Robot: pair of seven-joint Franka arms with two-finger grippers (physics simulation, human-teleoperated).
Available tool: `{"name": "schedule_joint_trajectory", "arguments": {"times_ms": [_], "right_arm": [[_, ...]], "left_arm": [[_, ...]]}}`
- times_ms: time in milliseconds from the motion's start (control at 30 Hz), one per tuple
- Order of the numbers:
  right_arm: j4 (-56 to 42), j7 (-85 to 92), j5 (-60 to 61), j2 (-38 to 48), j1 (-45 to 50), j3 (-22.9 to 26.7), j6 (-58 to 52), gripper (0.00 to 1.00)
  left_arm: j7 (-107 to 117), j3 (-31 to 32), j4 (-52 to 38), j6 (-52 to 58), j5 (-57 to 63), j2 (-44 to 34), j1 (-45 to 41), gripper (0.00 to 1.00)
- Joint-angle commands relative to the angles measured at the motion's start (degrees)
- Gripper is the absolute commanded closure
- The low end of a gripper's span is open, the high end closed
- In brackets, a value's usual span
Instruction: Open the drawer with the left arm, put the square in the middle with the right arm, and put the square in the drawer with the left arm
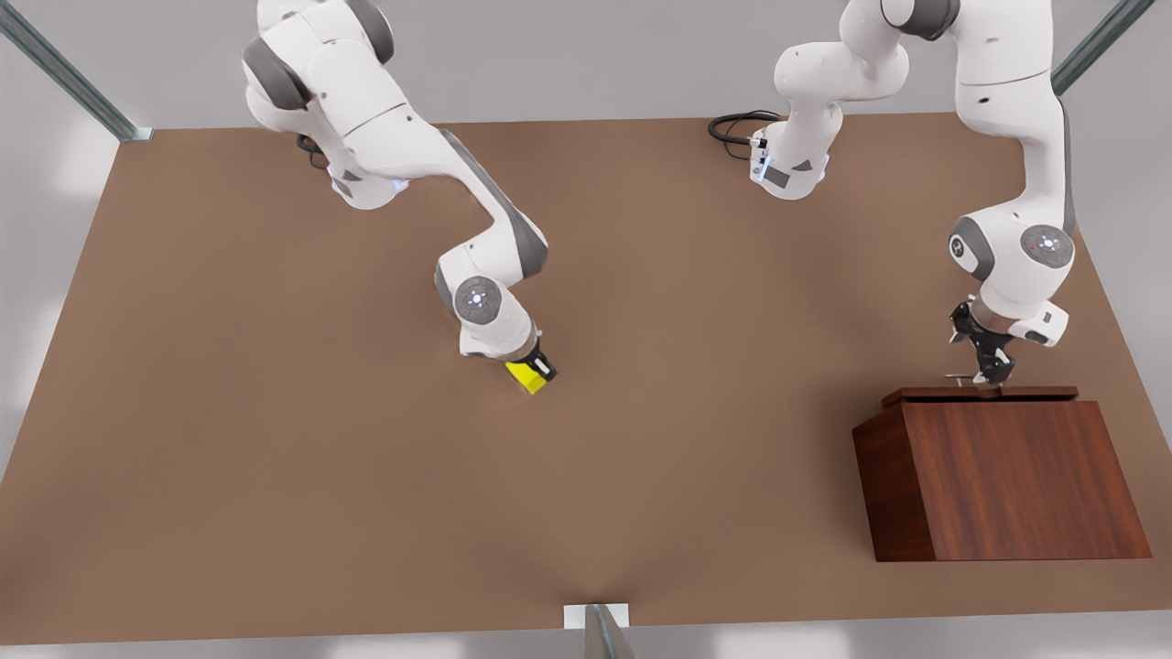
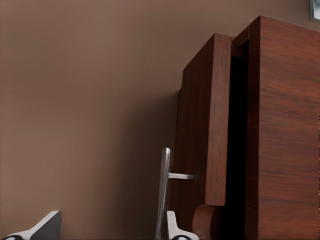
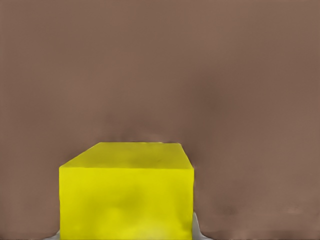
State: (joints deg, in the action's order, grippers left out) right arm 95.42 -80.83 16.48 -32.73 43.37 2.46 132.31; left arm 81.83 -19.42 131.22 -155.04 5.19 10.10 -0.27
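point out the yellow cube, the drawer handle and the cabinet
yellow cube [image 3: 127, 200]: right wrist view, its near face
drawer handle [image 2: 164, 192]: left wrist view, the silver bar
cabinet [image 1: 1016, 480]: front view, its wood-grain top panel

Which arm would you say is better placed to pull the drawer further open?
Left. The left gripper is at the drawer, its open fingers either side of the handle. The right gripper is across the table on the square.

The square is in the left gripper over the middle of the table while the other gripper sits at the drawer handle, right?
No. The right gripper holds the square, per the right wrist view; the left gripper is at the drawer handle.
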Motion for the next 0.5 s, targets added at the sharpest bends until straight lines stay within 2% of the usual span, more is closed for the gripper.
{"name": "schedule_joint_trajectory", "arguments": {"times_ms": [0,100,200,233,267,300,467], "right_arm": [[-2.0,-2.8,0.5,-1.4,1.5,0.0,0.3,0.32],[-9.5,-20.9,0.9,-8.7,9.1,0.0,8.1,0.32],[-22.0,-27.5,0.7,-17.6,11.7,-0.2,8.2,0.30],[-22.1,-27.9,0.7,-18.2,12.4,-0.2,8.2,0.29],[-21.8,-28.9,0.7,-18.4,12.6,-0.2,8.2,0.10],[-21.9,-28.5,0.3,-18.4,13.1,-0.1,8.3,0.00],[-21.9,-28.2,-0.6,-18.9,13.8,-0.5,12.4,0.00]], "left_arm": [[0.0,0.0,0.2,0.0,0.0,-0.1,0.0,0.00],[0.0,-0.1,1.6,0.2,-0.1,-1.1,0.0,0.00],[0.0,-0.8,2.5,1.5,0.0,-2.4,0.0,0.00],[0.0,-0.8,3.0,1.7,0.0,-2.6,-0.1,0.00],[0.1,-0.8,3.2,1.8,0.0,-2.7,0.0,0.00],[0.0,-0.8,3.8,1.8,0.0,-2.9,0.0,0.00],[0.6,-1.2,6.7,2.6,0.0,-6.0,-0.1,0.00]]}}
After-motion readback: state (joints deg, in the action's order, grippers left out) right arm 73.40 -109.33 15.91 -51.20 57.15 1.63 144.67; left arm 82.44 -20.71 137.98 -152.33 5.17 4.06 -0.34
